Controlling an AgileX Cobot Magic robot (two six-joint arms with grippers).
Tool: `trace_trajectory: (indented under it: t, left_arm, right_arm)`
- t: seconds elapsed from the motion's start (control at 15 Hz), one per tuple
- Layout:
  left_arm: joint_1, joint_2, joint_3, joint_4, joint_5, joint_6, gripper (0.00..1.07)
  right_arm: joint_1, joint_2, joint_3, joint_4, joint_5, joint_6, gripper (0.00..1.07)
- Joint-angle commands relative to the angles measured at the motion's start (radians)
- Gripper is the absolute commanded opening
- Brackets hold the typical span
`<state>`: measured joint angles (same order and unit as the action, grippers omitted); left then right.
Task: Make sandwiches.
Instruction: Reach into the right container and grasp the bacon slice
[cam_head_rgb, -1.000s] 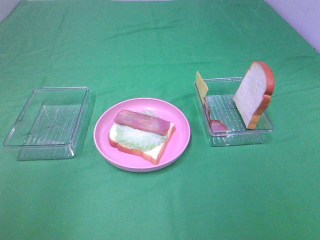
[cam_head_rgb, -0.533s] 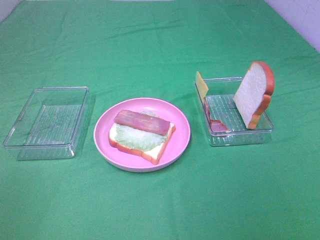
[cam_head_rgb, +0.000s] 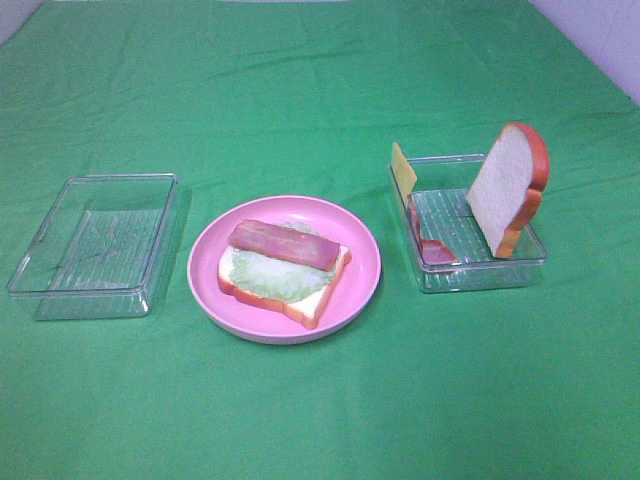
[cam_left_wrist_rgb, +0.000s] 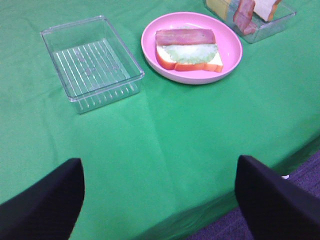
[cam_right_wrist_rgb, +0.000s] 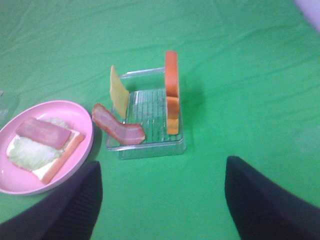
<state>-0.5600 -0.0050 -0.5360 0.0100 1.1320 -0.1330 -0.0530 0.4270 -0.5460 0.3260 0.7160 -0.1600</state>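
Observation:
An open sandwich lies on the round pink plate (cam_head_rgb: 365, 262): a white bread slice (cam_head_rgb: 318, 296) with orange-brown crust, pale green lettuce (cam_head_rgb: 262, 272) and a pink-red ham strip (cam_head_rgb: 283, 243) on top. A second bread slice (cam_head_rgb: 508, 185) stands on edge in the right clear tray (cam_head_rgb: 485, 268), with yellow cheese (cam_head_rgb: 403, 170) and a bacon strip (cam_head_rgb: 430, 247) leaning at its left end. Neither gripper shows in the exterior high view. The left gripper (cam_left_wrist_rgb: 160, 200) is open and empty, above the table's near edge, well short of the plate (cam_left_wrist_rgb: 232, 50). The right gripper (cam_right_wrist_rgb: 162, 205) is open and empty, short of the right tray (cam_right_wrist_rgb: 150, 147).
An empty clear tray (cam_head_rgb: 95, 240) stands left of the plate and also shows in the left wrist view (cam_left_wrist_rgb: 90, 62). A green cloth (cam_head_rgb: 320, 400) covers the table. The table's front edge and a purple floor (cam_left_wrist_rgb: 225, 227) show in the left wrist view.

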Motion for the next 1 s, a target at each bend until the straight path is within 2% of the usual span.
trace_trajectory:
  t: [0.07,0.2,0.6,0.87,1.0]
  left_arm:
    - [-0.002,-0.009,0.035,0.004,-0.084,0.008,0.78]
    - [-0.002,-0.007,0.035,0.005,-0.084,0.008,0.78]
    - [-0.002,-0.007,0.035,0.003,-0.084,0.015,0.78]
    - [-0.002,-0.007,0.035,0.003,-0.084,0.015,0.78]
    - [-0.002,-0.007,0.035,0.003,-0.084,0.015,0.78]
  right_arm:
    - [-0.004,0.280,-0.088,0.150,-0.007,-0.182,0.66]
    - [-0.004,0.480,-0.197,0.228,0.051,-0.238,0.66]
    - [0.020,0.917,-0.504,0.236,0.187,-0.252,0.66]
    - [0.278,1.151,-0.715,0.009,0.199,-0.017,0.66]
    - [0.351,1.236,-0.798,-0.071,0.253,0.053,0.66]
